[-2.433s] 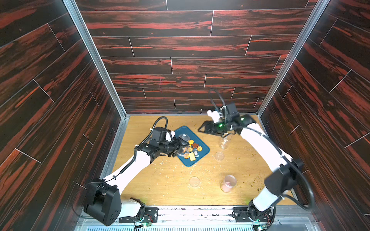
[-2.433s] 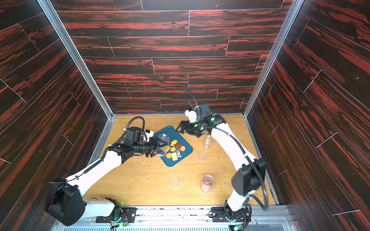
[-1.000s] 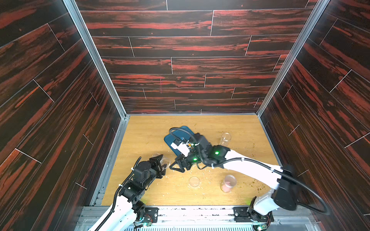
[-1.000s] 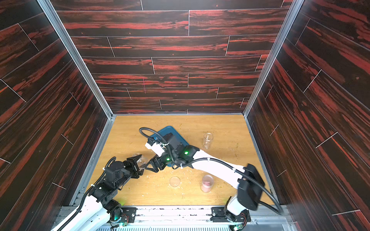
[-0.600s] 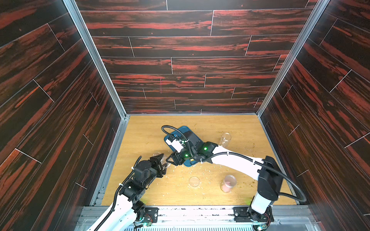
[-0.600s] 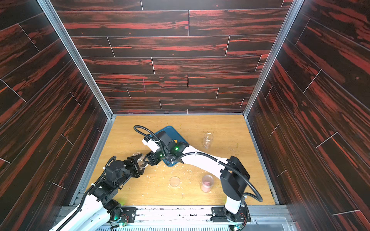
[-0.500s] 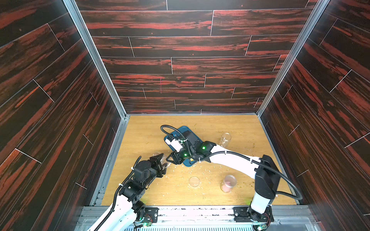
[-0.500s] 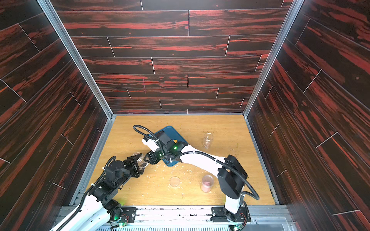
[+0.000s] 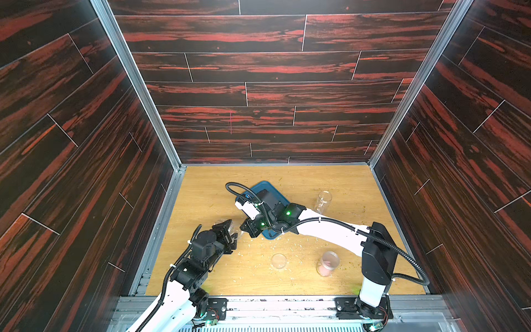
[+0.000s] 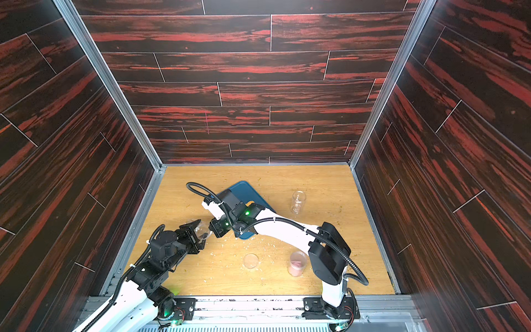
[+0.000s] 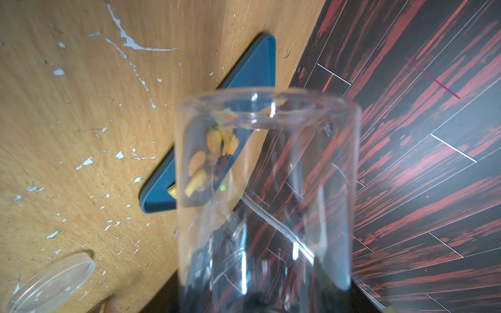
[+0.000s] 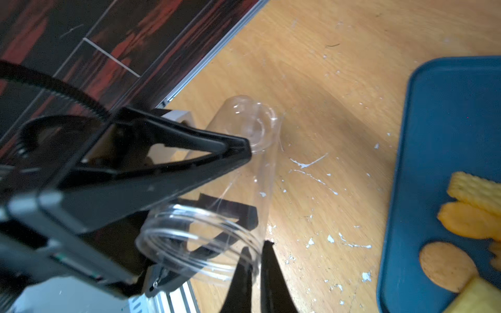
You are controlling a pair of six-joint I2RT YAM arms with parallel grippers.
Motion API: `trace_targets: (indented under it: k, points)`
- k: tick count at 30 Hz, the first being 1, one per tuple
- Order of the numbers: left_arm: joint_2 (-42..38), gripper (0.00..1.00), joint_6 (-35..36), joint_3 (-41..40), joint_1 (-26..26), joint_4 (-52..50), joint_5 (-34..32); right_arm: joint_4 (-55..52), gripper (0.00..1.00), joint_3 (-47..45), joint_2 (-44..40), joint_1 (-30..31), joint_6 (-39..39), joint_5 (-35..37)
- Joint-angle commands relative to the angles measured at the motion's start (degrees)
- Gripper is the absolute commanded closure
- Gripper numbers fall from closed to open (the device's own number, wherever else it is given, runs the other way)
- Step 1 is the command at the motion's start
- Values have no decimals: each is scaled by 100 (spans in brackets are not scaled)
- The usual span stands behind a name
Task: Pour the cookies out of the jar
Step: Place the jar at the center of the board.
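1. The jar (image 12: 244, 176) is clear plastic and looks empty. It lies nearly level at 9 o'clock from the centre of the worktop (image 9: 207, 195), mouth toward 3 o'clock. It is held clear of the worktop.
2. The left gripper (image 12: 250, 184) is grasping the jar across mid-body, one finger on each side.
3. The right gripper (image 12: 256, 249) is clenched. Its tips seem to be pinching the jar's rim wall at the mouth.
4. The cookies (image 12: 471, 206) lie loose on the blue tray (image 12: 447, 108), just 3 o'clock of the jar. None seen inside the jar, so the pour looks done.
5. Handling, by guess: the jar is light, thin-walled and smooth, so slippery, and it may flex if squeezed hard. The body is the better hold; the rim pinch is weak. The cookies are small, light and roll easily.
6. Edges: the metal rail (image 12: 189, 81) and side wall are close at 9 o'clock, with the tray lip at 3.
7. Room: the lid (image 9: 278, 260) lies flat at 6 o'clock, the pink-filled jar (image 9: 327, 263) stands at 5 and the spare clear jar (image 9: 323, 201) at 2, all well apart. Bare worktop lies toward 11 o'clock. Both arms crowd the jar.
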Motion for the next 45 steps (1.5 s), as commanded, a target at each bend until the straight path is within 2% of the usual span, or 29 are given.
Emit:
trace_targets:
  k: [1, 5, 8, 9, 10, 11, 17, 22, 26, 29, 31, 34, 38, 41, 45]
  points:
    - [30, 33, -1614, 202, -28, 158, 12, -129, 100, 174, 132, 54, 371, 153]
    - [43, 31, -1622, 202, -54, 158, -58, -66, 100, 187, 70, 54, 634, 331]
    - [22, 25, -1653, 154, -56, 170, -109, -163, 100, 347, 115, 55, 774, 448]
    - [-4, 17, -1651, 149, -55, 155, -129, -245, 100, 438, 147, 54, 793, 476]
    - [-49, 4, -1653, 150, -59, 89, -138, -353, 100, 527, 188, 54, 799, 483]
    - [-108, 0, -1623, 156, -59, -13, -166, -463, 100, 619, 227, 55, 797, 504]
    - [-765, 0, -1355, 106, -54, -766, -394, -1339, 100, 1129, 385, 44, 709, 643]
    - [-1803, 0, -928, 280, -48, -2216, -751, -2795, 100, 1735, 591, -39, 469, 1006]
    - [-2403, 0, -484, 435, -46, -3060, -626, -3783, 100, 1999, 592, -230, 318, 1097]
    - [-2633, 0, 369, 947, -37, -4190, -860, -5014, 100, 2558, 876, -288, 102, 1027]
    - [-2642, 0, 960, 1239, -30, -4549, -997, -5801, 100, 2916, 1126, -288, -5, 937]
    - [-2325, 0, 1842, 1787, -30, -4982, -1184, -6365, 100, 3099, 1284, -255, -12, 750]
    - [-1368, 0, 3290, 2728, -28, -5161, -1296, -6801, 100, 3512, 1567, -142, 69, 795]
    - [-373, 0, 4523, 3807, -28, -5561, -1318, -6944, 100, 3604, 1785, -28, 129, 852]
    - [303, 0, 5533, 4857, -26, -5944, -1643, -6943, 100, 3761, 2012, 82, 264, 994]
